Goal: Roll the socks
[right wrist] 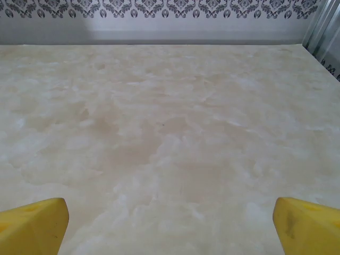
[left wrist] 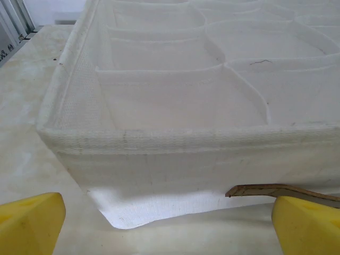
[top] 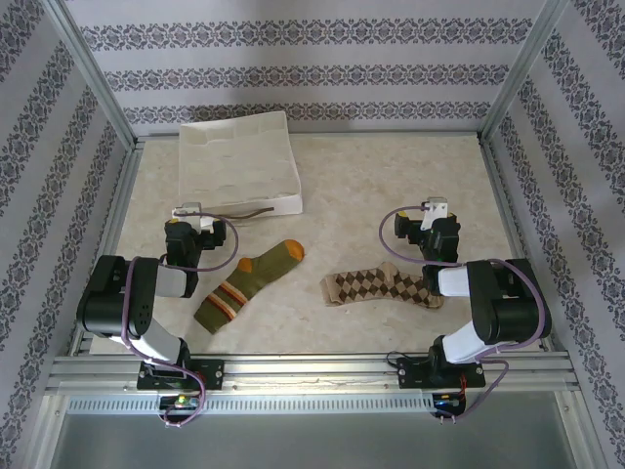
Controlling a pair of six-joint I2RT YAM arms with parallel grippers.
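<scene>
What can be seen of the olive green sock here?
The olive green sock looks like knit fabric, with an orange toe and heel and orange and pale stripes near the cuff. It lies flat and unrolled on the table, set diagonally, toe toward the far right, cuff toward the near left. Nothing grips it, and it lies apart from the argyle sock.

The table (right wrist: 170,133) is a smooth, marbled beige sheet with a faint sheen. The tray (left wrist: 175,141) is white woven cloth, matt and finely textured, with soft walls and a crumpled bottom edge. The olive sock (top: 249,283) and the argyle sock (top: 376,286) are matt knitted fabric. The left gripper (left wrist: 170,226) and right gripper (right wrist: 170,226) have fingertips of matt yellow plastic, faintly grainy. The frame rails (top: 312,376) are bare brushed metal.
</scene>
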